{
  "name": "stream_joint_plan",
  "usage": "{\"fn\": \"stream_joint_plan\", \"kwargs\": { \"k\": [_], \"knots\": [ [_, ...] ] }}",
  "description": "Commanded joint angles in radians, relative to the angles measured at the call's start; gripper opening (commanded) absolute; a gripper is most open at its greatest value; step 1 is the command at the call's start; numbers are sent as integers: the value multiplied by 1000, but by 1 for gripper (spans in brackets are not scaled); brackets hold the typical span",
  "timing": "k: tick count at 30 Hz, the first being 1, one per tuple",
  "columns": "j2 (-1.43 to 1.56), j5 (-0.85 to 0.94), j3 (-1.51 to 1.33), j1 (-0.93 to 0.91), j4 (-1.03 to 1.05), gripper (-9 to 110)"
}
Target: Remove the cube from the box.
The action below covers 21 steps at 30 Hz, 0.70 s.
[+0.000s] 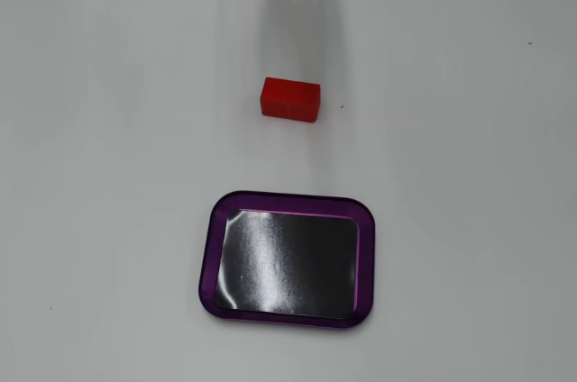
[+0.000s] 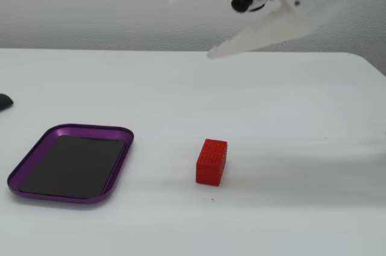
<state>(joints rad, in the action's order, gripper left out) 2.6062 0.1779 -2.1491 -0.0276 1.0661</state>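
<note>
Table [image 2: 313, 147]: plain white, matte.
Tray [image 1: 206, 265] [image 2: 120, 147]: shallow, rounded corners, glossy purple rim, shiny black floor; nothing in it.
Gripper [image 2: 190, 23]: white plastic, motion-blurred, raised high above the table; fingers spread wide, holding nothing.
Block [image 1: 290, 99] [image 2: 211, 161]: small, bright red, dotted grid texture. Rests on the table, well apart from the tray, below and clear of the gripper; in the top-down fixed view its long axis runs left-right.

Overhead and side views; both show table [image 1: 469, 175].

The tool [image 2: 193, 23] is motion-blurred; its arm runs past the frame's edge.
</note>
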Motion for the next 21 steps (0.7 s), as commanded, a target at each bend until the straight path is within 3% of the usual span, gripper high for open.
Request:
{"fn": "stream_joint_plan", "kwargs": {
  "k": [1,13,21],
  "knots": [
    [190,5,-98,-5,-5,21],
    [764,-11,-626,-5,-41,21],
    [733,-40,-741,-72,-25,20]
  ]
}}
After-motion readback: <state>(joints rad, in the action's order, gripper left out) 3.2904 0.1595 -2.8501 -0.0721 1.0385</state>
